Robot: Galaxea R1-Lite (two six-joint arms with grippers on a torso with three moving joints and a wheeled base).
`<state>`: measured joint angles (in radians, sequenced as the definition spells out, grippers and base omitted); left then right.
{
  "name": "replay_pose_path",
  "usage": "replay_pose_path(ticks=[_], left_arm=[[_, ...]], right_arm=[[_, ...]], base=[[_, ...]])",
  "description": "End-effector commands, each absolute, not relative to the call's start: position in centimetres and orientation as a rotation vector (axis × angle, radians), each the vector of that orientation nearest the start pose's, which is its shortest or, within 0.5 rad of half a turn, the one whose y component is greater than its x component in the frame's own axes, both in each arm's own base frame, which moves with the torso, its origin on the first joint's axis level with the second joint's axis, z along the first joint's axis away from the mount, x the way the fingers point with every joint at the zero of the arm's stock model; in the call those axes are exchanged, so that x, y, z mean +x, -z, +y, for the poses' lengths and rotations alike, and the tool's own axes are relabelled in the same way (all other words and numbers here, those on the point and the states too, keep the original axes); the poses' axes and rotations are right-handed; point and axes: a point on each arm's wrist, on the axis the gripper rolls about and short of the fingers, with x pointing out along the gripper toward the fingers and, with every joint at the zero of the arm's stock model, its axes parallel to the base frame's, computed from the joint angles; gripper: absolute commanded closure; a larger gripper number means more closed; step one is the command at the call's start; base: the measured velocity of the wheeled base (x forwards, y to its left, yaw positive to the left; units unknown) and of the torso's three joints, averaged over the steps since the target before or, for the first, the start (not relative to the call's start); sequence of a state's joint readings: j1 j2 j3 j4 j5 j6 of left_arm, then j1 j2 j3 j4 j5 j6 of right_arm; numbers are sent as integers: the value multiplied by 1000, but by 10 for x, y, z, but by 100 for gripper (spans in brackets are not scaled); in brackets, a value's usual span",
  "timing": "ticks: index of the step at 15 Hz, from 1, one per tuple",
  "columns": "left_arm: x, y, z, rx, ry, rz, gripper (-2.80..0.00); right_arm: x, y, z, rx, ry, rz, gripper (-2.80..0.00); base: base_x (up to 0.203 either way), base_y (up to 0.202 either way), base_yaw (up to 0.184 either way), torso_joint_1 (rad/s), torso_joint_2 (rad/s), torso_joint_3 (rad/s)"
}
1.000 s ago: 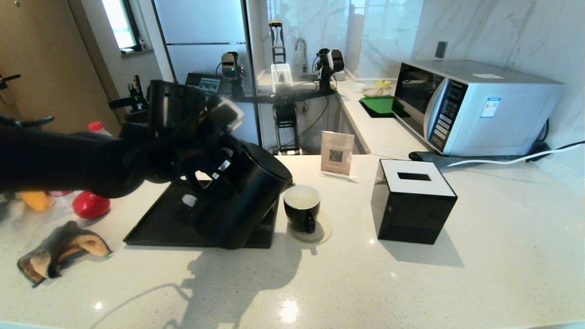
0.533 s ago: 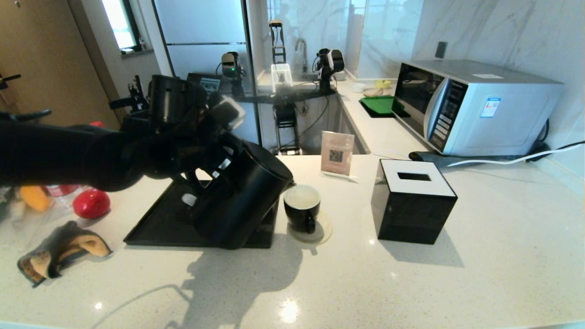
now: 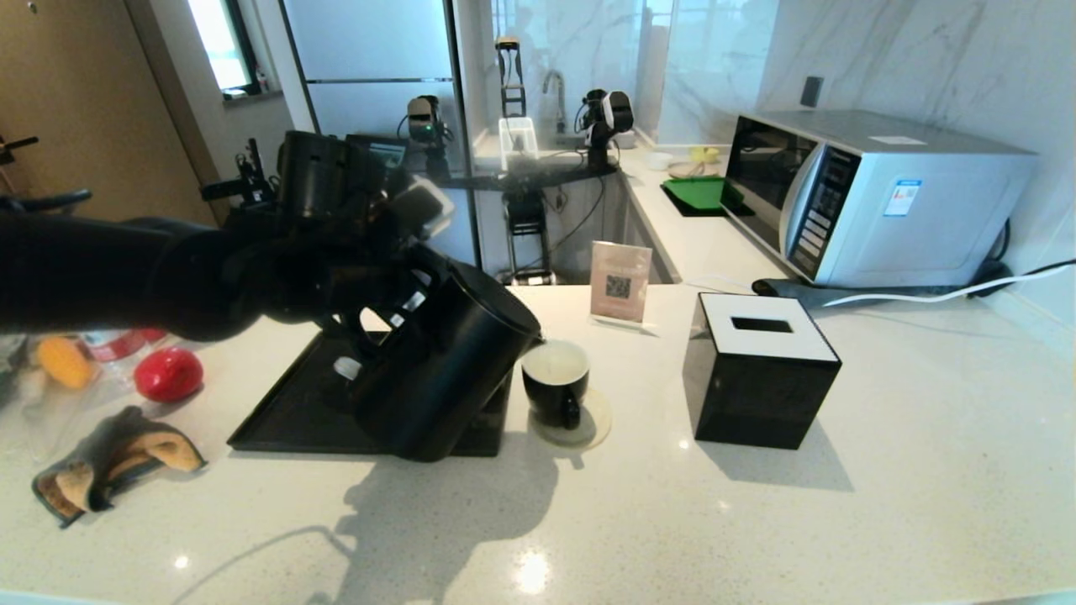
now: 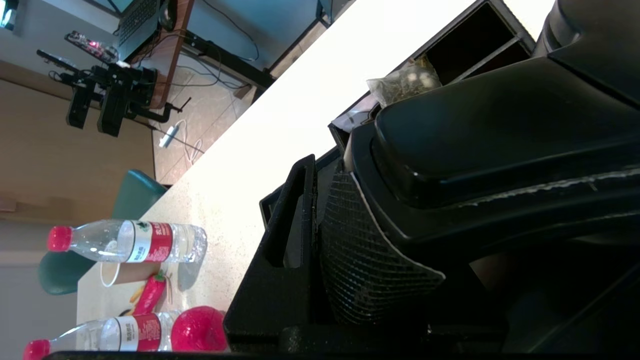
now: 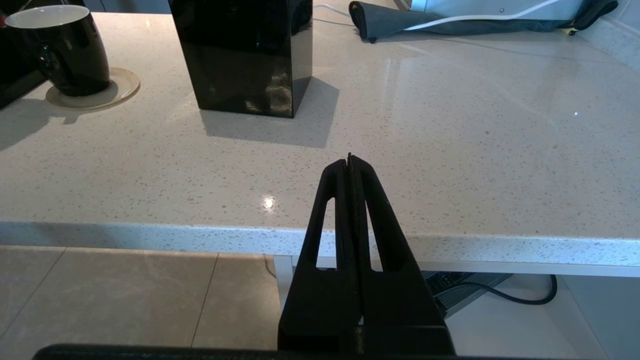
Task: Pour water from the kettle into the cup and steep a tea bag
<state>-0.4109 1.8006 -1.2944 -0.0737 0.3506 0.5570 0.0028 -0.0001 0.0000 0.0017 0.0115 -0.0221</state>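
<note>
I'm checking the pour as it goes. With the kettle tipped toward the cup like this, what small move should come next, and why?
Probably tip a little further. The left gripper holds the kettle by its handle, tilted, with the spout at the rim of the cup. No stream of water is visible, so a slight extra tilt, spout kept over the cup, seems right.

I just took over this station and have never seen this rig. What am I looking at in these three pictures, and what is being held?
This is a two-armed robot at a kitchen counter.

The wide picture comes from its head. The other two come from cameras on its wrists.

The left gripper grips the handle of the black kettle, which is tilted with its spout at the rim of the black cup. The cup stands on a coaster.

The left wrist view shows that handle close up, the tea bag in a black tray, and water bottles.

The right gripper is shut and empty, parked off the counter's front edge, facing a black tissue box.
</note>
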Motion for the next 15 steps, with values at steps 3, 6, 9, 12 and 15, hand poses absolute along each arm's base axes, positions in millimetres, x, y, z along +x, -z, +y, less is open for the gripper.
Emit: replay_pose_path(ticks=[3,6,9,12,15], left_arm=[[323,-232,-132,719,173,390,0],[323,-233,-132,721,172,390,0],[323,-232,-132,729,172,393,0],[322,-232,-131,743,172,402,0],[323,-231,-131,748,173,406,0]], right_arm=[[-23,-75,0,-23,-15,1,0],[-23,-75,0,-23,-15,1,0],[-23,-75,0,-23,-15,1,0],[-23,-75,0,-23,-15,1,0],[-23,-75,0,-23,-15,1,0]], base=[[0,0,0,0,0,0],[0,0,0,0,0,0],[0,0,0,0,0,0],[0,0,0,0,0,0],[0,0,0,0,0,0]])
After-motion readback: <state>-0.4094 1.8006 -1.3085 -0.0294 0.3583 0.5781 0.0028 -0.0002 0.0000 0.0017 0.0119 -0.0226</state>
